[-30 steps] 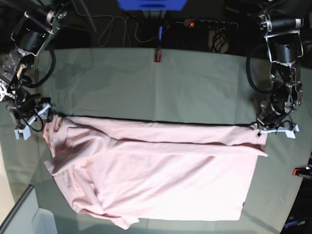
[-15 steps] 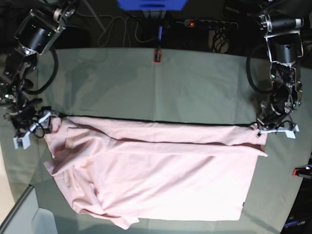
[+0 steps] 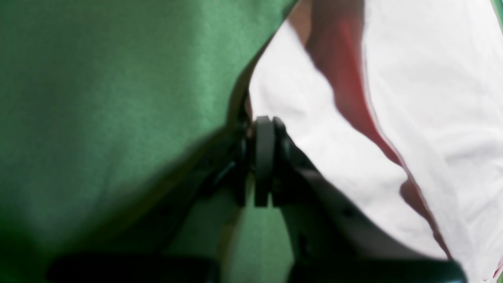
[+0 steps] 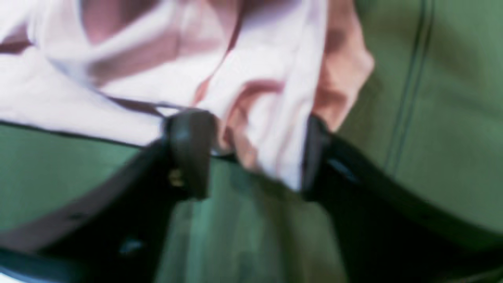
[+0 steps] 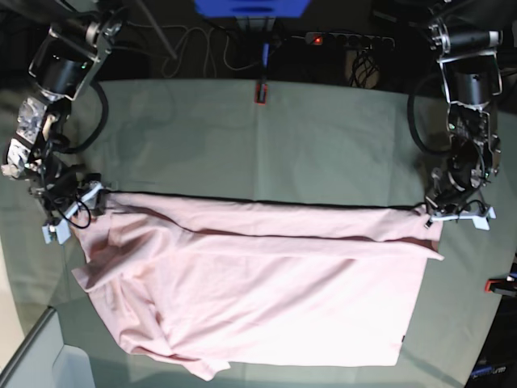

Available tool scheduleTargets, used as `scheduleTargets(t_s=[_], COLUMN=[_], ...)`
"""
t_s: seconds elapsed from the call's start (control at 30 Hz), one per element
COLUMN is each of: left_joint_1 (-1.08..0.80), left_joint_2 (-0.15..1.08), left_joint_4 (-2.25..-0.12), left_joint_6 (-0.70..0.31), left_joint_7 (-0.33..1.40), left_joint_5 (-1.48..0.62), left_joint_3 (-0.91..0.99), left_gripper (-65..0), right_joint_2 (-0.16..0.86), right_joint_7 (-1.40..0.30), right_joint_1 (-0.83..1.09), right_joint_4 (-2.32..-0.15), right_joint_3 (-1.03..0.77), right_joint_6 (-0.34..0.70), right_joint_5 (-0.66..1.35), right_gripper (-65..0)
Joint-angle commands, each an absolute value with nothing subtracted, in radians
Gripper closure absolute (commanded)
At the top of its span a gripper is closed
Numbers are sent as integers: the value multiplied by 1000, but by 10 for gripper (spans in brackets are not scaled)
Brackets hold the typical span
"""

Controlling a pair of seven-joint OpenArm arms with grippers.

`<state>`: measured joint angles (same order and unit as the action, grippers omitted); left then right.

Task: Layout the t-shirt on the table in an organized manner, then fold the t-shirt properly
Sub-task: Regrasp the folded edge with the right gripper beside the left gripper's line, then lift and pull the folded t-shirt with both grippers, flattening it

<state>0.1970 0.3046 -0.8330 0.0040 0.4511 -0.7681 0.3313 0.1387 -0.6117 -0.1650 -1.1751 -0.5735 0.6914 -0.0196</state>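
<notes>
Shirt (image 5: 258, 283) lies spread on the table (image 5: 323, 137). Left gripper (image 3: 263, 157) is pinched closed at its corner. Right gripper (image 4: 251, 157) straddles bunched cloth, jaws apart.

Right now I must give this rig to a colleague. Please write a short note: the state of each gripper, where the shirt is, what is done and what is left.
Left gripper: shut on the t-shirt, at its far corner on the base view's right.
Right gripper: fingers apart around a bunched corner of fabric on the base view's left; a firm grip cannot be confirmed.
T-shirt: spread wide on the table, far edge nearly straight, rumpled near the right gripper's end.
Done: mostly laid out.
Left: smooth that end, then fold.
</notes>
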Motion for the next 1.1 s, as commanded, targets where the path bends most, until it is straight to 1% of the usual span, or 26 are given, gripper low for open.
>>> scheduleTargets(t_s=[0.0,0.07,0.1,0.23,0.4,0.5,0.63,0.77,0.9,1.07], left_joint_1=[203,203,203,200,143,130,130,159,124,44], left_joint_2=[315,318,320,325,361,372,383,381,343,294], left_joint_4=[-837,-837,-839,-875,-1027,-1152,-1267,-1325,-1351,-1348], left_joint_6=[16,16,16,18,24,25,25,25,22,19], left_joint_7=[467,467,467,478,484,549,665,769,834,849], left_joint_5=[-759,-759,-759,-760,-766,-766,-766,-766,-766,-765], left_joint_3=[334,334,334,337,338,351,475,559,627,702], left_gripper=[-1,-1,-1,-1,-1,-1,-1,-1,-1,-1], right_joint_2=[157,162,162,185,191,208,237,252,245,179], right_joint_7=[-585,-587,-590,-591,-602,-650,-730,-802,-809,-808], right_joint_1=[-176,-177,-177,-134,-117,-131,-205,-240,-159,-39], right_joint_4=[-1190,-1191,-1194,-1305,-1481,-1540,-1560,-1567,-1620,-1659], right_joint_3=[-576,-581,-581,-582,-584,-611,-624,-657,-710,-780], right_joint_6=[698,698,698,698,698,698,698,698,698,698], right_joint_5=[-5,-5,-5,-1,-2,-2,-2,-2,-2,-2], right_gripper=[-181,-39,0,0,0,0,0,0,0,0])
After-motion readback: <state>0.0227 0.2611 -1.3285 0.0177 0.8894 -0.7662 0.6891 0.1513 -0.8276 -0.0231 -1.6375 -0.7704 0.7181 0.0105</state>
